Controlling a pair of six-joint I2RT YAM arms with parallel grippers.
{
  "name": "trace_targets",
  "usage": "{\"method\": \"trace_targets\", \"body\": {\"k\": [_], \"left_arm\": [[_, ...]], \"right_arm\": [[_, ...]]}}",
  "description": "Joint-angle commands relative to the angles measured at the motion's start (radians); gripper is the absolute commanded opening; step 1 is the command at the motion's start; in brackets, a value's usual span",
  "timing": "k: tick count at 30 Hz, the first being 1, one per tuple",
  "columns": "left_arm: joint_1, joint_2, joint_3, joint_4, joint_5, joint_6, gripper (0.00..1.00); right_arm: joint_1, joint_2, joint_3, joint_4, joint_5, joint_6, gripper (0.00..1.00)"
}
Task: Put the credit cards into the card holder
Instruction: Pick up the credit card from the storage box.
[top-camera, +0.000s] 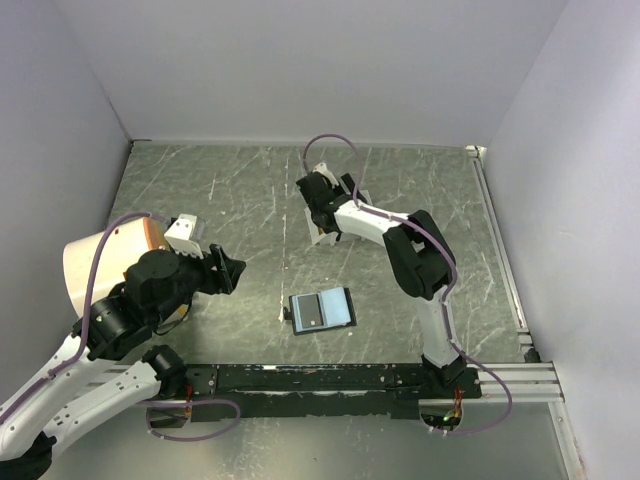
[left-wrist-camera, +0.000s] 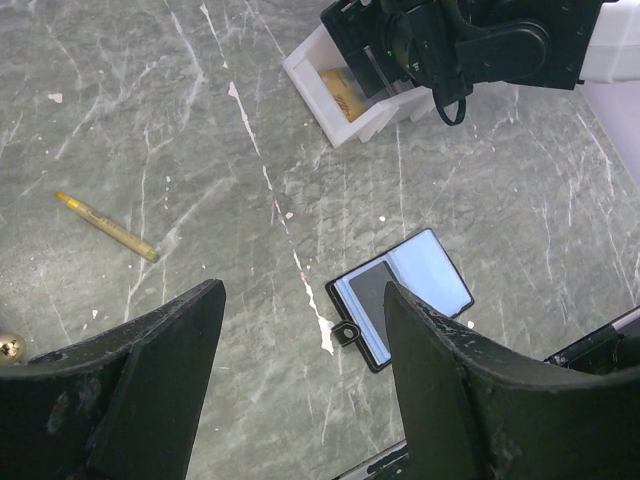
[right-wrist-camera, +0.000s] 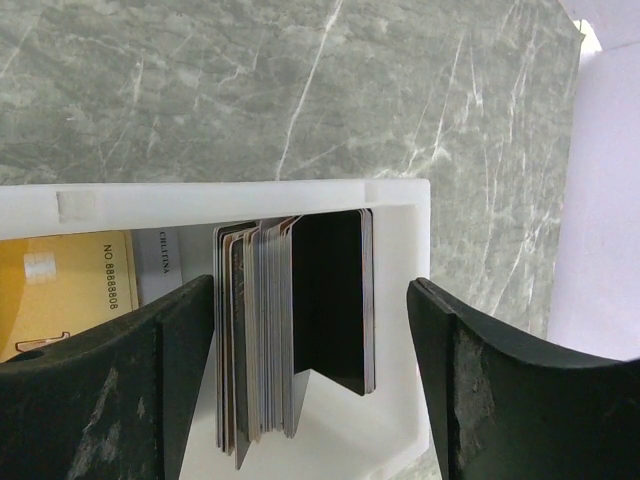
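Progress: early, seemingly one pocketed | credit cards (right-wrist-camera: 290, 330) stood upright in white box (right-wrist-camera: 240, 195) | right pincer (right-wrist-camera: 310, 288) spread astride them, nothing pinched | card holder (top-camera: 322, 310) lay open on counter (top-camera: 220, 190), well apart | left pincer (left-wrist-camera: 305, 295) spread, empty

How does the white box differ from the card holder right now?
The white box has raised walls; the card holder lies flat and open. The box is white all over; the holder is black-edged, pale blue-grey inside. The box holds cards standing on edge, with the right pincer open above them; nothing is over the holder. Both are small and rectangular.
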Motion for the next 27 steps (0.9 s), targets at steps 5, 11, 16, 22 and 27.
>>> {"method": "trace_targets", "body": {"k": [5, 11, 16, 22, 27], "left_arm": [[-0.007, 0.0, 0.003, 0.009, -0.005, 0.005, 0.76], [-0.007, 0.003, 0.003, 0.011, -0.005, 0.006, 0.76], [-0.007, 0.003, 0.003, 0.01, -0.003, 0.007, 0.76], [-0.007, 0.004, 0.003, 0.011, -0.002, 0.008, 0.76], [-0.007, 0.004, 0.004, 0.011, -0.002, 0.007, 0.76]], "right_arm": [[-0.031, -0.045, -0.007, -0.016, 0.037, 0.049, 0.86], [-0.05, -0.051, -0.008, -0.027, 0.016, 0.069, 0.93], [-0.065, -0.048, -0.01, -0.038, -0.018, 0.085, 0.96], [-0.077, -0.053, -0.023, -0.041, -0.052, 0.101, 1.0], [-0.09, -0.047, -0.027, -0.052, -0.075, 0.114, 1.0]]}}
